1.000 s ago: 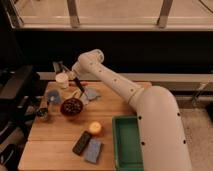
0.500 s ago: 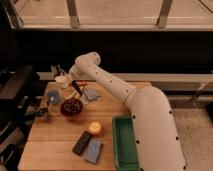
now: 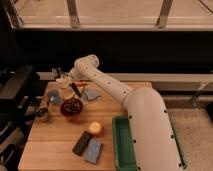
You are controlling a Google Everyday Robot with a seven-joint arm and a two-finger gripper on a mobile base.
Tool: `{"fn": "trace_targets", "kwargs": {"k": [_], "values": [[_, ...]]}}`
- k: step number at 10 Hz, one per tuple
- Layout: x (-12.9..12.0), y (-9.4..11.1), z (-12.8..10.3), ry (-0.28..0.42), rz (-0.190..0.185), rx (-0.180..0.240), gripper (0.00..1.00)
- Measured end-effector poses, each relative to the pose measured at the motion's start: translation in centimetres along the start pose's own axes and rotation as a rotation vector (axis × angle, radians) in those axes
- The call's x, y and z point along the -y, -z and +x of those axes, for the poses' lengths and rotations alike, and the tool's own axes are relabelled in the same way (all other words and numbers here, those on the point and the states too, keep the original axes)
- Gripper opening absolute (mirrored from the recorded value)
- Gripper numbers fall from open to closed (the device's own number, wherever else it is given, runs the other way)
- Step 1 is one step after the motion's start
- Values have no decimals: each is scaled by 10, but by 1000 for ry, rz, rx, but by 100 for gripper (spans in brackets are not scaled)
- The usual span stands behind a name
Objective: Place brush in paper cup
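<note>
We judge the placing step is in hand: the gripper (image 3: 64,80) hangs at the far left of the wooden table (image 3: 55,142), just by the small off-white paper cup (image 3: 62,81); the brush (image 3: 75,90), a slim black stick, slants down from there toward the dark bowl (image 3: 72,107); whether the jaws are apart or clamped on it we cannot tell. Next, we think, the stick must stand steeper with its lower end over the cup's narrow mouth; the light cup could tip.

Gripper (image 3: 64,76) above paper cup (image 3: 62,81); brush (image 3: 75,89) beside.
</note>
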Motion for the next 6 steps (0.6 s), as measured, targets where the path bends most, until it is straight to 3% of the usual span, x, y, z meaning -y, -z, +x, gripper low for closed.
{"fn": "trace_targets", "kwargs": {"k": [2, 3, 6], "values": [[-2, -3, -1, -18, -8, 5, 54], [-4, -3, -2, -24, -11, 7, 60], [-6, 1, -3, -38, -26, 0, 62]]}}
